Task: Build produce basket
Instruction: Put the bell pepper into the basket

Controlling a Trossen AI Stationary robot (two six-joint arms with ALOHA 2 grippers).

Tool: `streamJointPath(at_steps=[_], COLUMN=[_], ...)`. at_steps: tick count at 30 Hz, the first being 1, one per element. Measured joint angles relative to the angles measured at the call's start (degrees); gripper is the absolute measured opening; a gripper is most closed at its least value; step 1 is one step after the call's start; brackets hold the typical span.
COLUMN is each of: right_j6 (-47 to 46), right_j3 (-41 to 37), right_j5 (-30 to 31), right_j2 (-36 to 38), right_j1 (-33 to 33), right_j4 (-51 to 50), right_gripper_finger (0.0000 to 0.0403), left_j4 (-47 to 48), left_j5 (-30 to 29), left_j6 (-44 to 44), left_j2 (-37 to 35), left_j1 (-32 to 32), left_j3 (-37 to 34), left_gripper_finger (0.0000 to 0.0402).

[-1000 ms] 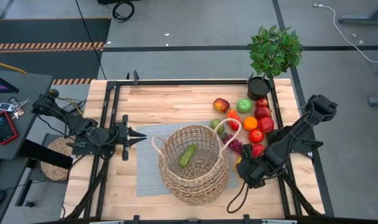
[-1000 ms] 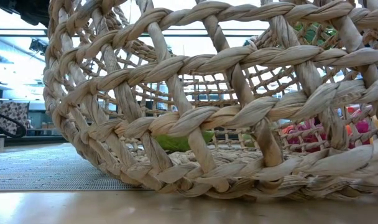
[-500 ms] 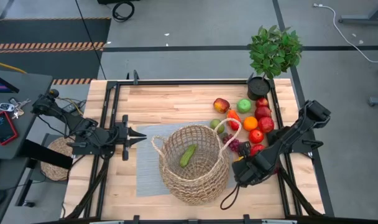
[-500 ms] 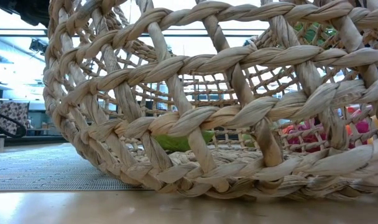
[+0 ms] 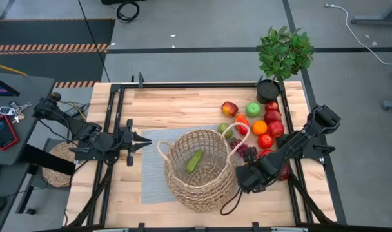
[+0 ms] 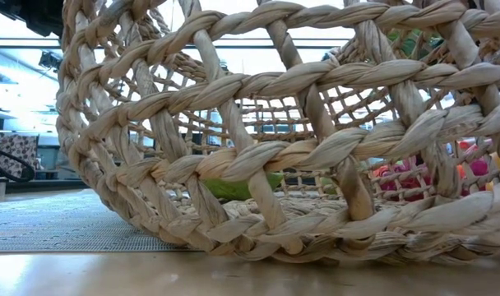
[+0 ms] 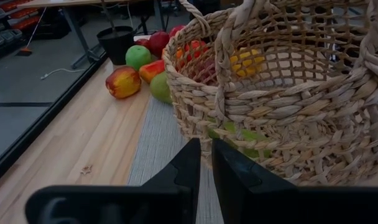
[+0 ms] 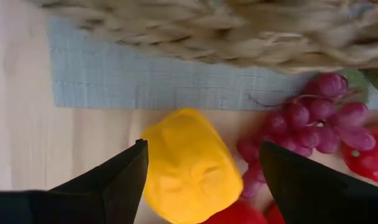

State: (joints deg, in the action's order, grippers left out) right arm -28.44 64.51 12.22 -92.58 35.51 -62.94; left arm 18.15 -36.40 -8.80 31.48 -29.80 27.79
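One basket [image 5: 199, 169] holds one green piece [image 5: 195, 160]; right tool [image 8: 201, 168] wide, left tool [image 7: 204, 163] closed.

1. Left arm is stretched flat along the left side of the table, left gripper [image 5: 144, 140] pinched closed and pointing inward.
2. Right arm angles in from the right edge, right gripper [image 8: 201, 171] low, fingers spread wide apart.

A potted plant [image 5: 284, 57] stands at the table's [image 5: 176, 103] far corner; a grey mat [image 5: 154, 167] lies mid-table.
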Motion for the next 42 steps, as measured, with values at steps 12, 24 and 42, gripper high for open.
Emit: streamJointPath(at_steps=[12,24,42], right_j6=[2.1,3.2,0.3], right_j3=[-0.1,-4.8,-9.8], right_j5=[-0.4,-1.6,-1.5], right_j2=[0.0,0.1,-0.2], right_j1=[-1.2,1.8,1.3], right_j4=[-0.5,-0.2,5.1], right_gripper_finger=[0.038,0.0389,0.0389], left_j4=[0.3,0.7,0.7], left_j5=[0.0,0.0,0.0], left_j6=[0.1,0.0,-0.2], left_j2=[0.0,0.0,0.0], left_j1=[0.0,0.0,0.0], left_j3=[0.0,0.0,0.0], left_gripper_finger=[0.0048,0.0048,0.0048])
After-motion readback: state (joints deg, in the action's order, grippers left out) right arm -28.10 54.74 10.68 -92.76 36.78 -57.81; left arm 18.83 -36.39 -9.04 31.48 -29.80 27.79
